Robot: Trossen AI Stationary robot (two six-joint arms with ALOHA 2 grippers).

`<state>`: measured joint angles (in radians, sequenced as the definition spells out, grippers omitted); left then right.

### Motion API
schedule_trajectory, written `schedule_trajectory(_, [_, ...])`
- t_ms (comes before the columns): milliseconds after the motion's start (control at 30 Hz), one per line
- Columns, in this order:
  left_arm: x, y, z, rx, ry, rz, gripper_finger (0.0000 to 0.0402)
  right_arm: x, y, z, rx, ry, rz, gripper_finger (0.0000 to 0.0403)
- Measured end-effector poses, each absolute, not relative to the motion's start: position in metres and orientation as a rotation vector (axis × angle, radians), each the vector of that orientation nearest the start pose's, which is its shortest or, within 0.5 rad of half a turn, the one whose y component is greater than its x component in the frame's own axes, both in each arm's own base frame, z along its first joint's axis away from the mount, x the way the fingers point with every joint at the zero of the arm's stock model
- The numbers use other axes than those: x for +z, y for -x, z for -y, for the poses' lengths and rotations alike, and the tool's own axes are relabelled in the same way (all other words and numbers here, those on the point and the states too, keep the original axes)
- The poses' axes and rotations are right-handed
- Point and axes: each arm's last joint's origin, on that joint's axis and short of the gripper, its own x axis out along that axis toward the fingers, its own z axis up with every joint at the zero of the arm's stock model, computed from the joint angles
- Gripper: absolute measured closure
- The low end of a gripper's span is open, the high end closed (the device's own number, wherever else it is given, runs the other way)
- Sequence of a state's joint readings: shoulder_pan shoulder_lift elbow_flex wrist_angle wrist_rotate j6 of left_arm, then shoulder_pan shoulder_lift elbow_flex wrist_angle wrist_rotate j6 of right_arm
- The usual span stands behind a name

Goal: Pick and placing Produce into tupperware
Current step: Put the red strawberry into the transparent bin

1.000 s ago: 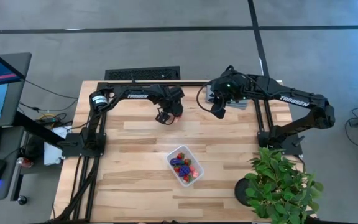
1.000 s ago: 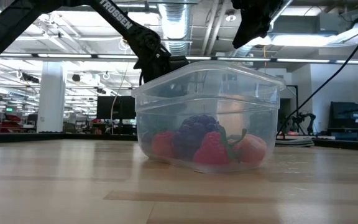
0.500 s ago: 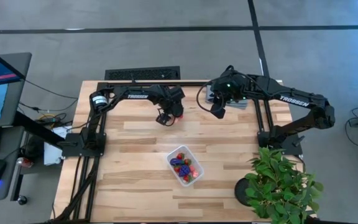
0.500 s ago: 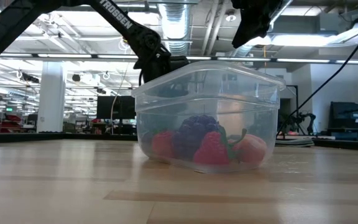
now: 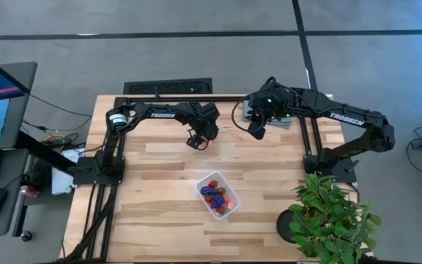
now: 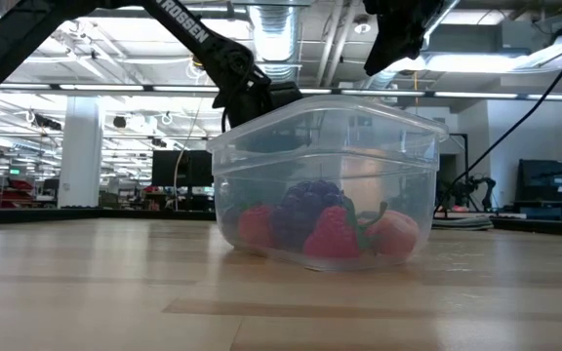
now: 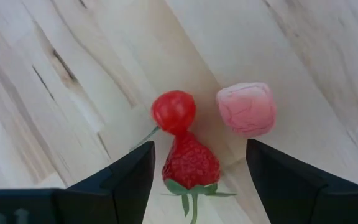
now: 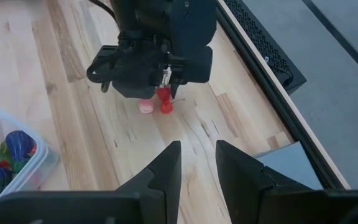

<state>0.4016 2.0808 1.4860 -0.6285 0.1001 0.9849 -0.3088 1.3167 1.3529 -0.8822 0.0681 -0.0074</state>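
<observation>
Three loose pieces of produce lie on the wooden table near its far edge: a red strawberry point(image 7: 190, 163), a round red piece point(image 7: 173, 112) and a pink piece point(image 7: 246, 109). My left gripper point(image 7: 197, 180) hovers just above them, pointing steeply down. It is open, with one finger on either side of the strawberry and touching nothing. The clear tupperware point(image 5: 218, 194) stands mid-table and holds several red and dark purple pieces point(image 6: 310, 219). My right gripper point(image 5: 257, 130) hangs partly open, high above the far right of the table.
A green potted plant point(image 5: 330, 218) stands at the near right corner. A folded grey cloth point(image 5: 284, 121) lies at the far right, under my right arm. Bare wood lies between the loose fruit and the tupperware.
My left gripper has tipped a little above the loose fruit while staying open. The fruit pieces and the tupperware have kept their places.
</observation>
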Motion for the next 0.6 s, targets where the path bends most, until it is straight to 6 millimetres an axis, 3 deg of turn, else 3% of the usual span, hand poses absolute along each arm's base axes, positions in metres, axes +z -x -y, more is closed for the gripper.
schedule_trajectory(433, [0.1556,-0.3847,-0.1630,-0.299,-0.465,-1.183,0.0158,0.3556,-0.2474,0.0809,-0.351,-0.095,-0.846,0.0280])
schedule_trajectory(600, [0.1558,-0.3846,-0.1631,-0.297,-0.463,-1.183,0.0185,0.3555,-0.2475,0.0808,-0.354,-0.102,-0.844,0.0280])
